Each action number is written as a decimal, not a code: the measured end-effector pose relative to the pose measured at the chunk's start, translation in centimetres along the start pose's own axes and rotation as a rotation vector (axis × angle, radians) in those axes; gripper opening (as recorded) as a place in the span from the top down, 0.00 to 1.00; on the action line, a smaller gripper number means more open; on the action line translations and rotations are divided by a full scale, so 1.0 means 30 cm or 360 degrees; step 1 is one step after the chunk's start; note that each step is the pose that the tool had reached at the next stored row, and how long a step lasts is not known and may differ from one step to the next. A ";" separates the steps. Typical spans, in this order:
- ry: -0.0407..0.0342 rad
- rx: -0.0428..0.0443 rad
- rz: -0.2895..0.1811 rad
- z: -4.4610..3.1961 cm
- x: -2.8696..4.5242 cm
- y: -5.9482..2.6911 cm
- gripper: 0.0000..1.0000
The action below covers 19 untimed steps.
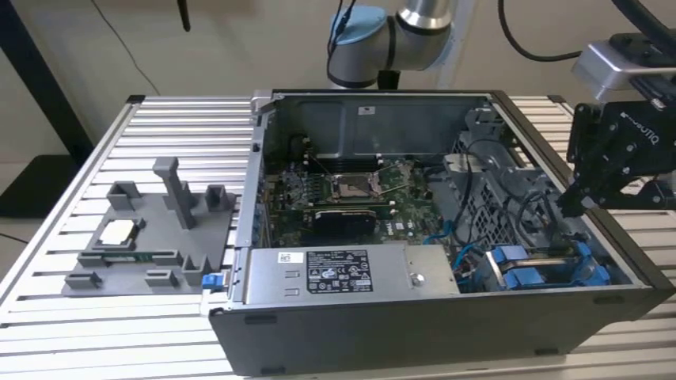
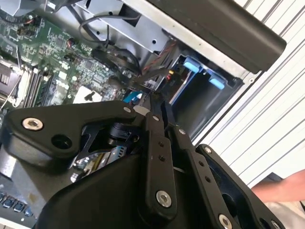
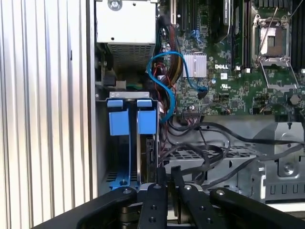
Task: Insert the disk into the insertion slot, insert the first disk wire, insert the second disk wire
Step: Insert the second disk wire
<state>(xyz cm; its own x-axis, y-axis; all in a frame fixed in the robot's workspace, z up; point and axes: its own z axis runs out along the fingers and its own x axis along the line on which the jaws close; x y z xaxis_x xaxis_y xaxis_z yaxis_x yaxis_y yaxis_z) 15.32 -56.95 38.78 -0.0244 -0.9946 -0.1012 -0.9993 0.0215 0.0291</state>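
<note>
1. Over the side wall of the open case, at the exterior view's right, the gripper hangs with its fingers pointing down into the box.
2. Its jaws are pressed almost together in both wrist views. Only a sliver of gap shows between the fingers, and nothing is seen gripped there.
3. Just ahead of the jaws is the drive bay, with two blue carriers standing side by side in it.
4. The disk seems to sit under the carrier nearer the cables, seen edge-on as a dark slab. Its face is hidden, so I cannot be sure.
5. Beside the jaws, on the side away from the table slats, black cables sprawl over a perforated plate, apart from the fingertips.
6. Farther ahead of the jaws, a blue cable loops between the power supply and the motherboard.
7. In the second wrist view the fingertips hover close to dark wires inside the case. Whether they touch any, I cannot tell.
8. Well away from the jaws, across the case, a grey fixture lies on the slatted table.
</note>
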 end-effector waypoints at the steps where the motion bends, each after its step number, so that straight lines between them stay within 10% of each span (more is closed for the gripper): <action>1: 0.0000 0.0000 0.0000 -0.002 -0.003 0.009 0.84; 12: 0.0000 -0.0002 0.0000 0.025 -0.010 0.085 0.84; 19: -0.0001 -0.0004 0.0000 0.059 0.072 0.082 0.84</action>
<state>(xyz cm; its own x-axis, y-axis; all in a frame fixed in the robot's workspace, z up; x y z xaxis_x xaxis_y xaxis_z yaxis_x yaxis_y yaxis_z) 12.76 -58.87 36.86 -0.0247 -0.9945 -0.1020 -0.9993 0.0215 0.0316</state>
